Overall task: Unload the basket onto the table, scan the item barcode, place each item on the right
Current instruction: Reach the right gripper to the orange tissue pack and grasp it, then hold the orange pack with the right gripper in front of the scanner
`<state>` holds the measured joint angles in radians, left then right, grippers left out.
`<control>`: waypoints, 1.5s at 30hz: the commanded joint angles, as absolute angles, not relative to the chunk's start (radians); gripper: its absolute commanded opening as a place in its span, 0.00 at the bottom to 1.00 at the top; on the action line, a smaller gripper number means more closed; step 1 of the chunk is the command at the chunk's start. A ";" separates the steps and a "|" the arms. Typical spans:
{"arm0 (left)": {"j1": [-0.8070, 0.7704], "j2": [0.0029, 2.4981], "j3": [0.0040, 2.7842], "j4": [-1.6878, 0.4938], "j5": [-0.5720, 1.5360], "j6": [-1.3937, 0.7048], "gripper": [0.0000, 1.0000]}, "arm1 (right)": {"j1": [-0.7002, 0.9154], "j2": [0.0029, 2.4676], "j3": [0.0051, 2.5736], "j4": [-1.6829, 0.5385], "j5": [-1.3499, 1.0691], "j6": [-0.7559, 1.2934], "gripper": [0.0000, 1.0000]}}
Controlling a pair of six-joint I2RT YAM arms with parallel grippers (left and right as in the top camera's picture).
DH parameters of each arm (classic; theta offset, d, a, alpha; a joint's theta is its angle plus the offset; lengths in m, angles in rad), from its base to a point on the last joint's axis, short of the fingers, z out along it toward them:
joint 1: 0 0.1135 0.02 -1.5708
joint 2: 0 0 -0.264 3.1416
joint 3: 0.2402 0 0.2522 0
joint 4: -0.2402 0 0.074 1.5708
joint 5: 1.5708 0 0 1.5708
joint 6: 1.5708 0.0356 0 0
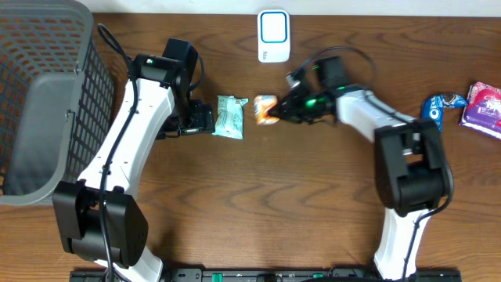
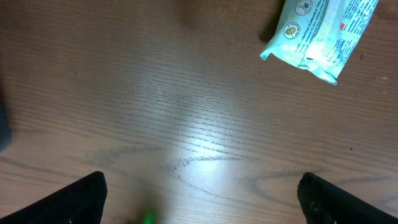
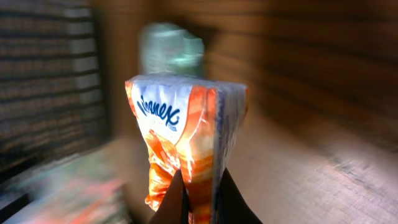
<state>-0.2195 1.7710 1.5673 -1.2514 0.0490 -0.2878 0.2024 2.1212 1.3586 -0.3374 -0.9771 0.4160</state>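
Now: your right gripper [image 3: 199, 194] pinches tissue pack [image 3: 186, 124] by thin edge, near scanner [image 1: 273, 37]. It may slip or twist. Left gripper [image 2: 205, 205] gaping, empty.

Bare table [image 1: 274, 204] lies open in front; basket [image 1: 84, 78] walls the left, scanner [image 1: 273, 35] stands behind.

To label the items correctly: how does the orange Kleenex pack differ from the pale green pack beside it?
The orange Kleenex pack is pinched in the right pincer; the pale green pack lies free on the table. The Kleenex pack is orange and white, the green pack pale green and white. Both are small soft packs.
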 commanded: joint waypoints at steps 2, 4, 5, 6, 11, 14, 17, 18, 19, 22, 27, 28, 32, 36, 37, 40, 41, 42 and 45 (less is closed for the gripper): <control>-0.219 1.765 1.575 -1.256 0.040 -0.285 0.98 | 0.094 2.101 1.359 -0.331 -1.539 0.253 0.01; -0.219 1.765 1.575 -1.256 0.039 -0.285 0.98 | 0.067 2.101 1.359 -0.327 -1.562 0.242 0.01; -0.219 1.765 1.575 -1.256 0.040 -0.285 0.98 | 0.059 2.101 1.359 -0.317 -1.562 0.243 0.01; -0.219 1.765 1.575 -1.256 0.040 -0.285 0.98 | 0.052 2.101 1.359 -0.302 -1.562 0.249 0.01; -0.219 1.765 1.575 -1.256 0.040 -0.285 0.98 | 0.046 2.101 1.360 -0.105 -1.562 0.407 0.01; -0.219 1.765 1.575 -1.256 0.040 -0.285 0.98 | 0.052 2.101 1.360 0.068 -1.562 0.569 0.01; -0.219 1.765 1.575 -1.256 0.040 -0.285 0.98 | 0.062 2.101 1.360 0.147 -1.561 0.650 0.01; -0.219 1.765 1.575 -1.256 0.040 -0.285 0.98 | 0.064 2.101 1.360 0.157 -1.554 0.673 0.01; -0.219 1.765 1.575 -1.256 0.040 -0.285 0.98 | 0.067 2.101 1.360 0.175 -1.526 0.713 0.01; -0.219 1.765 1.575 -1.256 0.040 -0.285 0.98 | 0.079 2.100 1.360 0.241 -1.357 0.801 0.01; -0.219 1.765 1.575 -1.256 0.040 -0.285 0.98 | 0.116 2.100 1.464 0.311 -1.048 0.883 0.02; -0.219 1.765 1.575 -1.256 0.040 -0.285 0.98 | 0.122 2.100 1.507 0.246 -0.973 0.849 0.02; -0.219 1.765 1.575 -1.256 0.040 -0.285 0.98 | 0.159 2.100 1.708 -0.220 -0.513 0.628 0.01; -0.219 1.765 1.575 -1.256 0.040 -0.285 0.98 | 0.258 2.100 1.893 -0.511 0.091 0.410 0.01; -0.219 1.765 1.575 -1.256 0.040 -0.285 0.98 | 0.281 2.100 1.911 -0.517 0.190 0.360 0.01; -0.219 1.765 1.575 -1.256 0.040 -0.285 0.98 | 0.377 2.112 1.919 -0.425 0.534 0.129 0.01; -0.219 1.765 1.575 -1.256 0.040 -0.285 0.98 | 0.402 2.122 1.919 -0.380 0.579 0.029 0.01; -0.219 1.765 1.575 -1.256 0.040 -0.285 0.98 | 0.428 2.146 1.919 -0.322 0.597 -0.088 0.01; -0.219 1.765 1.575 -1.256 0.040 -0.285 0.98 | 0.473 2.215 1.919 -0.204 0.626 -0.300 0.02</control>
<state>-0.2195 1.7710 1.5673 -1.2526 0.0490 -0.2878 0.4465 2.1399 1.9095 -0.2474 0.4274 0.0219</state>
